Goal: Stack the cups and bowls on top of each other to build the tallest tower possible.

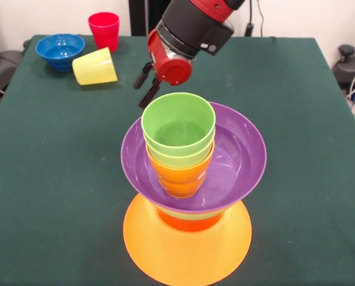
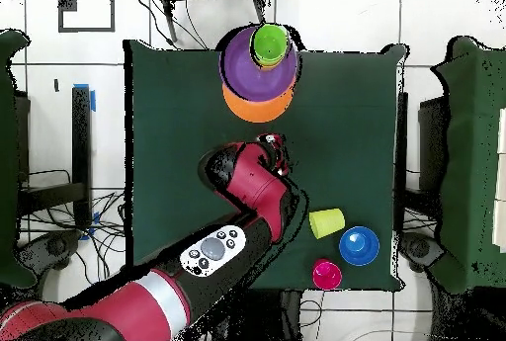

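Observation:
The tower stands at the near middle of the front view: an upturned large orange bowl [image 1: 186, 253] as base, a red-orange bowl [image 1: 189, 221], a green bowl's thin rim [image 1: 183, 213], then a purple bowl [image 1: 240, 158]. In the purple bowl sit three nested cups: orange [image 1: 180, 177], lime green [image 1: 176, 156], green [image 1: 178, 122]. My gripper [image 1: 146, 84] hangs just behind the tower, open and empty. A pale yellow cup [image 1: 95, 66] lies on its side at the far left, beside a blue bowl [image 1: 60, 50] and an upright red cup [image 1: 104, 30]. The overhead view shows the tower [image 2: 242, 68] and gripper [image 2: 280, 151].
The table has a dark green cloth [image 1: 296, 107]. In the overhead view the yellow cup [image 2: 326, 222], blue bowl [image 2: 359, 246] and red cup [image 2: 327, 275] sit near the table's bottom-right corner. Chairs and cables surround the table.

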`<state>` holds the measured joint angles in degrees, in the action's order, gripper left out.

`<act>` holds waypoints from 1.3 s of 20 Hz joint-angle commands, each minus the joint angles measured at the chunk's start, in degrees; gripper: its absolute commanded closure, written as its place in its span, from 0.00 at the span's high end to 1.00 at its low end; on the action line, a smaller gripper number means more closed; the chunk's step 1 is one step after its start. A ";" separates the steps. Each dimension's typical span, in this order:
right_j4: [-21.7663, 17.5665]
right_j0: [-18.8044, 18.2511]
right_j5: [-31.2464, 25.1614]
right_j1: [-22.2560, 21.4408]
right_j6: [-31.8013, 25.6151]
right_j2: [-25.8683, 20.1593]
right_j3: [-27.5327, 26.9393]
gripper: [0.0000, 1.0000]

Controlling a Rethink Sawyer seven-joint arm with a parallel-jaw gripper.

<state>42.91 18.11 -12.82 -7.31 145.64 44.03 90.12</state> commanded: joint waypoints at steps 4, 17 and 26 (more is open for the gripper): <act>-14.85 -4.18 13.03 -7.22 -0.30 -10.34 6.61 1.00; -20.68 -7.57 18.97 -7.89 6.44 -17.24 11.92 1.00; -19.25 -7.50 18.70 -8.75 7.41 -18.72 14.92 1.00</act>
<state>26.44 10.38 5.51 -16.52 145.64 34.89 100.94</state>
